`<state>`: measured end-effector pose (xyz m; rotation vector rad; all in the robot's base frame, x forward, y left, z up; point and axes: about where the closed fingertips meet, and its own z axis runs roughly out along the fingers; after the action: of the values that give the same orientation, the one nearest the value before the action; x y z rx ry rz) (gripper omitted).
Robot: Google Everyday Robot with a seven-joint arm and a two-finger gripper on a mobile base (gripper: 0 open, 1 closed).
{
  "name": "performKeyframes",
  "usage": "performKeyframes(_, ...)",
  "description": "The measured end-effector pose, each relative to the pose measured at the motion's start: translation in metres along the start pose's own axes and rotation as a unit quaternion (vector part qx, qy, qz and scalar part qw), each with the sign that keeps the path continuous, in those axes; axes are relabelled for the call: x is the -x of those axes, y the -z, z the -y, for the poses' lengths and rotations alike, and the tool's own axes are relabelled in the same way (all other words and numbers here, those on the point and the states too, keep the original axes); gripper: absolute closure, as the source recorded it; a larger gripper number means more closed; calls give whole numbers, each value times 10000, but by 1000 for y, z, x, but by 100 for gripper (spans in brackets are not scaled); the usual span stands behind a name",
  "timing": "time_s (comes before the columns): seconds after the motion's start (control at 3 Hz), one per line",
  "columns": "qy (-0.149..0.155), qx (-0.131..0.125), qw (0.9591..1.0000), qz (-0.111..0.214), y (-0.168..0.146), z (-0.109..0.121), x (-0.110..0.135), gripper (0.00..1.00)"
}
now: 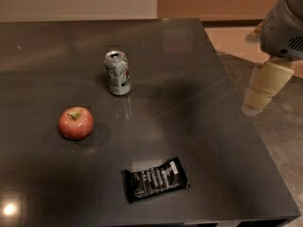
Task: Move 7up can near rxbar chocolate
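Dark grey glossy tabletop (pixel 222 145) w/ three items on it. 7up can (pixel 117 73) stands upright toward the far middle. Rxbar chocolate (pixel 155 179) lies flat near the front edge, well apart from it. Red apple (pixel 75 123) sits to the left. Gripper (pixel 260 96) hangs off the table's right edge, nothing in it that I can see; it's wide open. I judge we're at the approach step, can not yet grasped. Next move, imo: swing left over the table, come down on the can, grip its sides w/o tipping it, then set it just beside the bar.
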<state>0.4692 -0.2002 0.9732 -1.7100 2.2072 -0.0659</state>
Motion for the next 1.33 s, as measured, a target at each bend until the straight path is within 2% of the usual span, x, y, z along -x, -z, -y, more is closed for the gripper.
performKeyframes(0.33,32,58,9998,179,-21,22,22,0)
performKeyframes(0.67,49,91,9996,275,-33,34,34,0)
performKeyframes(1.0,62,100,9995,304,-35,33,34,0)
performKeyframes(1.33,243,238,9971,682,-62,22,29,0)
